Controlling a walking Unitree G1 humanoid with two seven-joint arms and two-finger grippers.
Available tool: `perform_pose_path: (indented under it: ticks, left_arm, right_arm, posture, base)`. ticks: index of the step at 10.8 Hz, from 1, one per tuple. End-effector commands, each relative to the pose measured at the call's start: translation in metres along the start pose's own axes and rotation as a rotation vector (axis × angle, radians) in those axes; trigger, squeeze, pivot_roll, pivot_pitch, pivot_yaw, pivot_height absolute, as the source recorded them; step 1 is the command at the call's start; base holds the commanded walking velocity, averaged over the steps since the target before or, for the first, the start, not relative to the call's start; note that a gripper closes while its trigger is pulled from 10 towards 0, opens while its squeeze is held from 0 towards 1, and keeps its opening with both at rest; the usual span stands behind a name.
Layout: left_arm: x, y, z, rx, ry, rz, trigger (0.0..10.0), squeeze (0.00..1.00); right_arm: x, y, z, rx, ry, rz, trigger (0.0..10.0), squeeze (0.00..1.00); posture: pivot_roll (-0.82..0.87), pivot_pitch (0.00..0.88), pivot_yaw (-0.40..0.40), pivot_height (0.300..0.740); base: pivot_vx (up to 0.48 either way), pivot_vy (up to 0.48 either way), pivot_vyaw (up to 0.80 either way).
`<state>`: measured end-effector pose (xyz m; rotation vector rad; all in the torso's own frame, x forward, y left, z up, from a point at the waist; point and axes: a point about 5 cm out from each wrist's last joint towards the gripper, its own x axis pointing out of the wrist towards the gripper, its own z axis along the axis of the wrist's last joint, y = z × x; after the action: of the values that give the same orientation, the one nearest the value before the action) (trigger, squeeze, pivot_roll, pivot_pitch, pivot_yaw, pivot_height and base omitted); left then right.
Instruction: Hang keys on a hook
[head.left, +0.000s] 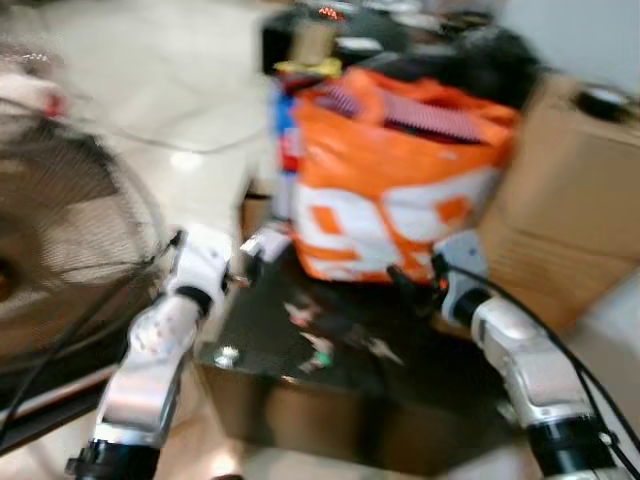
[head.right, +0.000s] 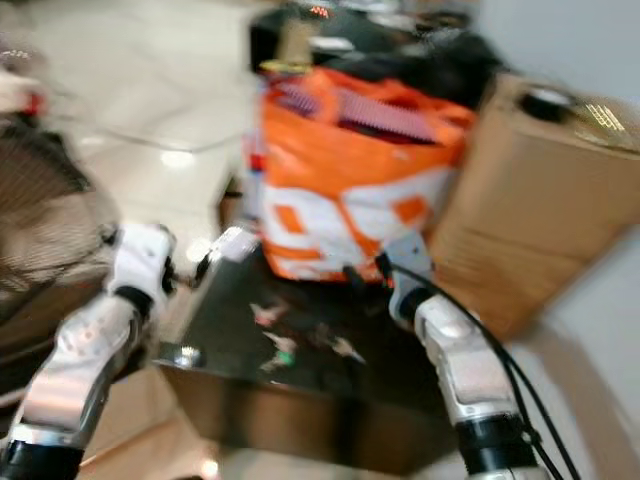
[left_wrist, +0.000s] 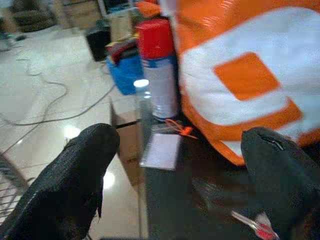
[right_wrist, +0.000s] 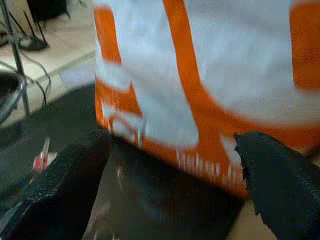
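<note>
- Keys (head.left: 318, 345): small, blurred, scattered on the dark glossy table (head.left: 260, 330), lower centre of frame.
- Left gripper (left_wrist: 180, 175): fingers apart, empty, at table's left edge.
- Right gripper (right_wrist: 165, 175): fingers apart, empty, just before the orange-and-white bag (head.left: 400, 190).
- Cardboard box (head.left: 570, 200): right.
- Fan (head.left: 60, 240): left.

Keys (head.left: 318, 343) (small, blurred, coloured tags) lie scattered on the dark table (head.left: 260, 330).
</note>
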<state>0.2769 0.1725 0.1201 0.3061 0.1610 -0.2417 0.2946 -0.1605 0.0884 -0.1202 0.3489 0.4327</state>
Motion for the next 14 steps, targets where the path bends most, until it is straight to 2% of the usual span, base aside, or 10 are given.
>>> perform_pose_path:
  ticks: [1, 4, 5, 6, 8, 9, 10, 11, 12, 14]
  left_arm:
    - [-0.002, 0.001, -0.003, 0.013, 0.017, -0.022, 10.0, 0.0]
    - [-0.023, -0.009, -0.021, 0.132, 0.101, -0.26, 10.0, 0.0]
    - [-0.031, -0.008, -0.023, 0.162, 0.124, -0.298, 10.0, 0.0]
    - [-0.036, -0.007, -0.022, 0.171, 0.122, -0.33, 10.0, 0.0]
    - [-0.035, -0.009, -0.019, 0.176, 0.108, -0.38, 10.0, 0.0]
    - [-0.037, -0.013, -0.015, 0.179, 0.105, -0.428, 10.0, 0.0]
    - [-0.037, -0.016, -0.013, 0.188, 0.106, -0.471, 10.0, 0.0]
    - [-0.037, -0.019, -0.014, 0.195, 0.11, -0.515, 10.0, 0.0]
    - [-0.04, -0.022, -0.015, 0.196, 0.128, -0.559, 10.0, 0.0]
    - [-0.052, -0.022, -0.024, 0.207, 0.187, -0.602, 10.0, 0.0]
  right_arm:
    - [0.005, 0.003, 0.006, 0.009, 0.005, 0.021, 10.0, 1.0]
    - [0.022, 0.029, -0.007, 0.029, 0.107, 0.143, 10.0, 1.0]
    - [0.028, 0.037, -0.013, 0.032, 0.136, 0.169, 10.0, 1.0]
    - [0.038, 0.041, -0.022, 0.064, 0.189, 0.123, 10.0, 1.0]
    - [0.046, 0.051, -0.04, 0.056, 0.242, 0.105, 10.0, 1.0]
    - [0.048, 0.057, -0.047, 0.086, 0.255, 0.071, 10.0, 0.74]
    - [0.051, 0.061, -0.052, 0.118, 0.252, 0.034, 10.0, 0.0]
    - [0.051, 0.066, -0.055, 0.129, 0.236, 0.023, 10.0, 0.0]
    - [0.051, 0.075, -0.06, 0.091, 0.248, 0.062, 10.0, 0.0]
    - [0.055, 0.079, -0.063, 0.053, 0.231, 0.035, 10.0, 0.0]
  posture:
    - [0.0, 0.0, -0.089, 0.74]
    - [0.07, 0.0, -0.161, 0.74]
    - [0.07, 0.0, -0.153, 0.74]
    - [0.05, 0.0, -0.134, 0.74]
    - [0.04, 0.0, -0.088, 0.74]
    - [0.01, 0.0, -0.038, 0.74]
    - [-0.01, 0.0, -0.012, 0.74]
    - [-0.03, 0.0, 0.01, 0.74]
    - [-0.03, 0.013, 0.011, 0.74]
    - [-0.01, 0.043, -0.013, 0.74]
  base:
    - [0.0, 0.0, 0.0]
    - [0.0, 0.0, 0.0]
    - [0.0, 0.0, 0.0]
    - [0.0, 0.0, 0.0]
    - [0.0, 0.0, 0.0]
    - [0.0, 0.0, 0.0]
    - [0.0, 0.0, 0.0]
    - [0.0, 0.0, 0.0]
    - [0.0, 0.0, 0.0]
    - [0.0, 0.0, 0.0]
